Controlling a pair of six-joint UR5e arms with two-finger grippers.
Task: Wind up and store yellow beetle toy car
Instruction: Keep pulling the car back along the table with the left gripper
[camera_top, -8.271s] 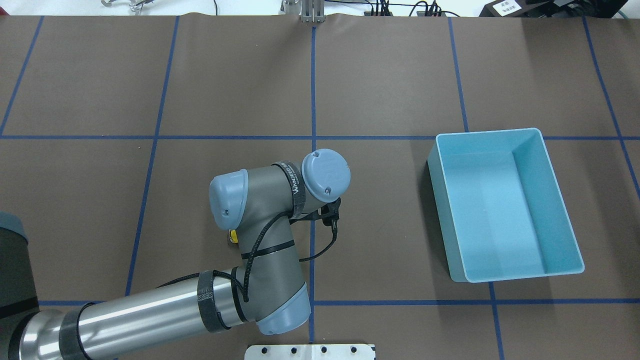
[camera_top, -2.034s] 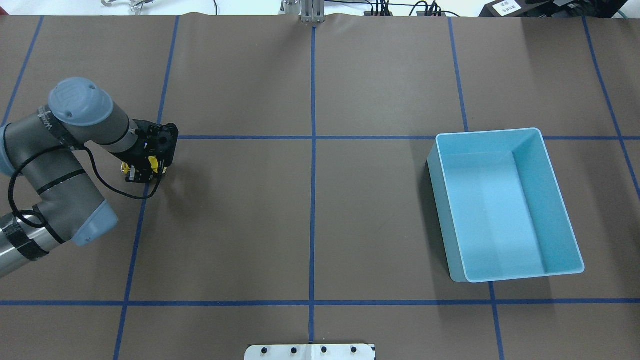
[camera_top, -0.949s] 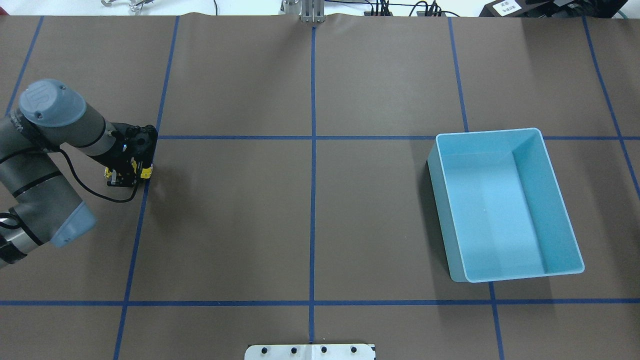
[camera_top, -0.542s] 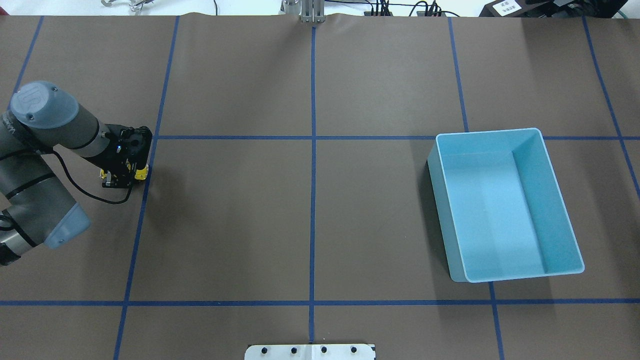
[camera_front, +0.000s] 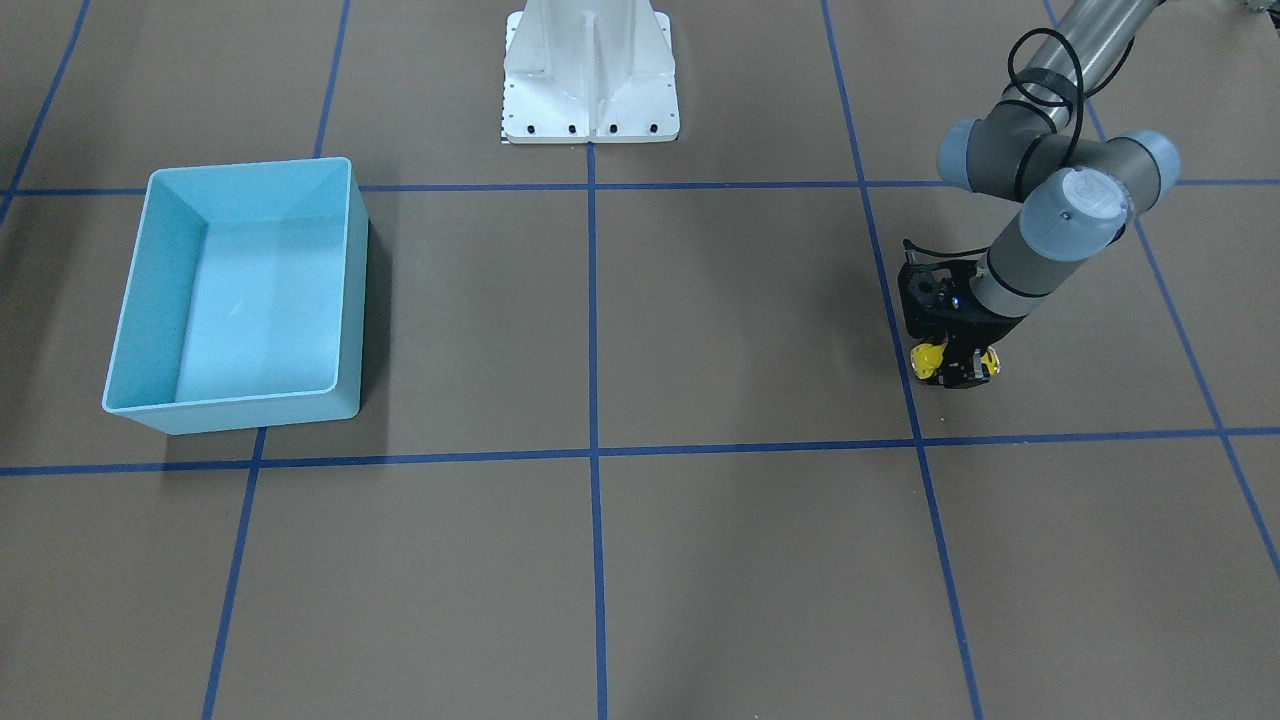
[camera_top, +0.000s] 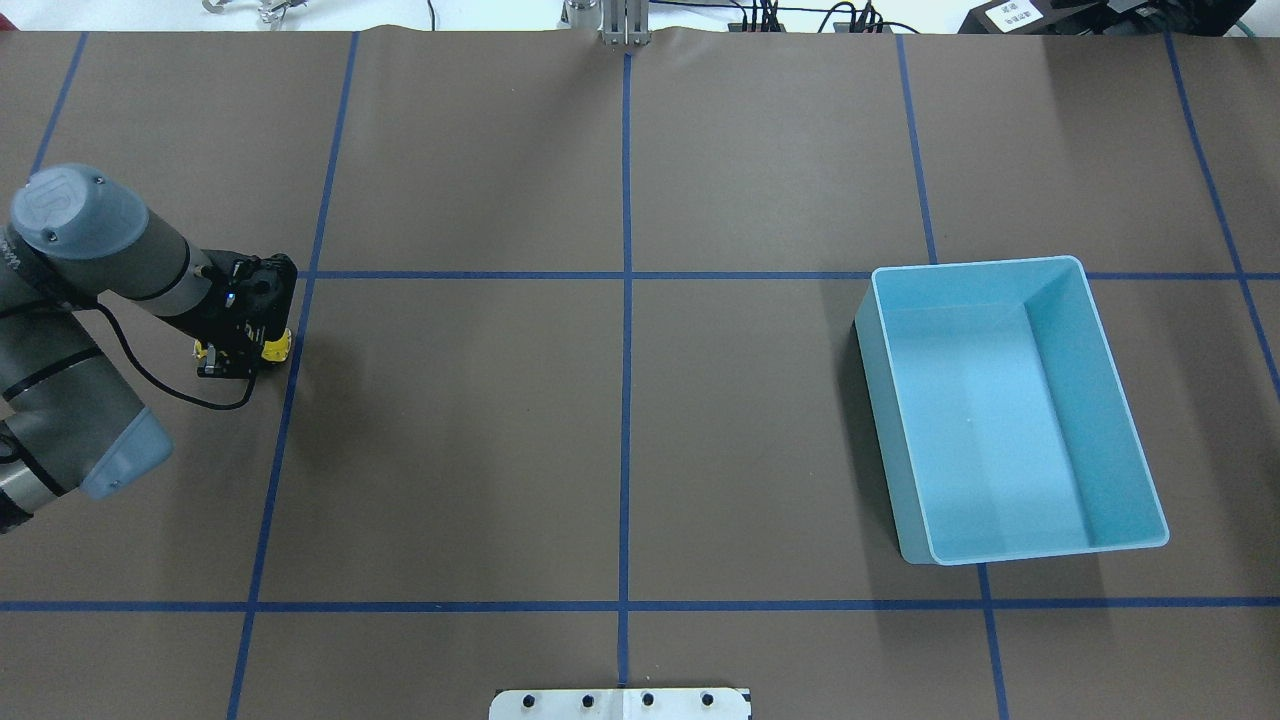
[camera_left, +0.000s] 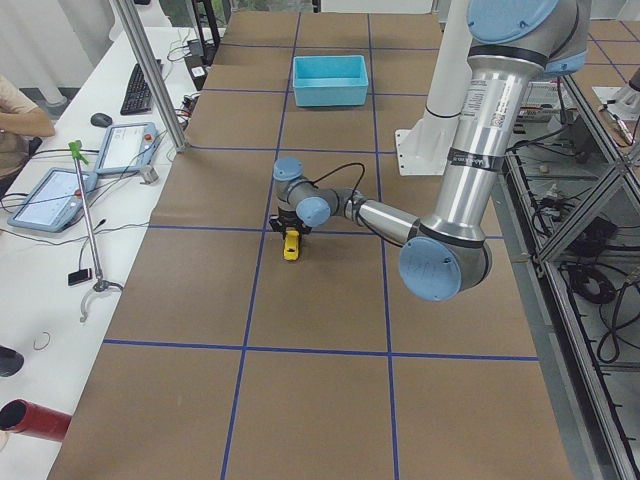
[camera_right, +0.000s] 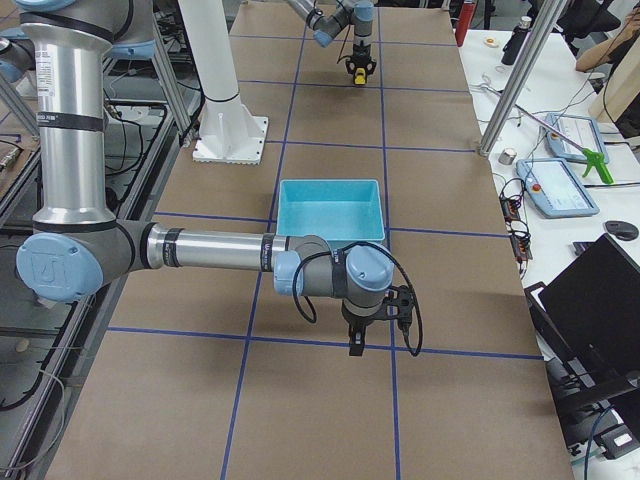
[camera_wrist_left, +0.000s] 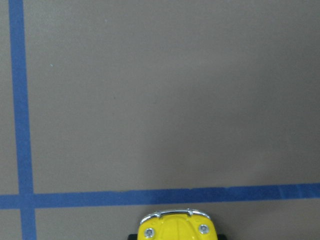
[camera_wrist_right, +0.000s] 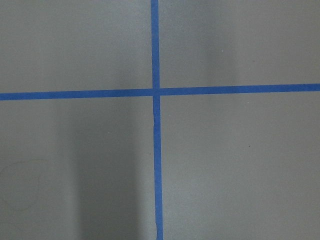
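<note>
Brown paper (camera_top: 780, 150) is spread over the whole table, and blue tape lines (camera_top: 625, 400) are stuck on it in big squares. Seen from above, a light blue bin (camera_top: 1090, 400) is set on the right side of the table. The yellow beetle toy car (camera_top: 276, 347) is found far over on the left side, well apart from the bin and just beside one of the blue lines. It is held by the left gripper (camera_top: 238, 358), which is closed on the middle of the car, so a bit of yellow is seen on each side of the black fingers. The car is kept low, close to the paper. Whether its wheels are touching the paper cannot be told. In the left wrist view only the round front of the car is seen at the bottom edge, with two small lamps and a shiny bumper, and a blue line is laid just ahead of it. The right gripper (camera_right: 357, 340) is seen only from the right end of the table, pointed down over the paper near the bin, on the bin's right. Whether it is open or closed cannot be told. A white base plate (camera_front: 590, 90) is fixed at the robot's edge of the table.
</note>
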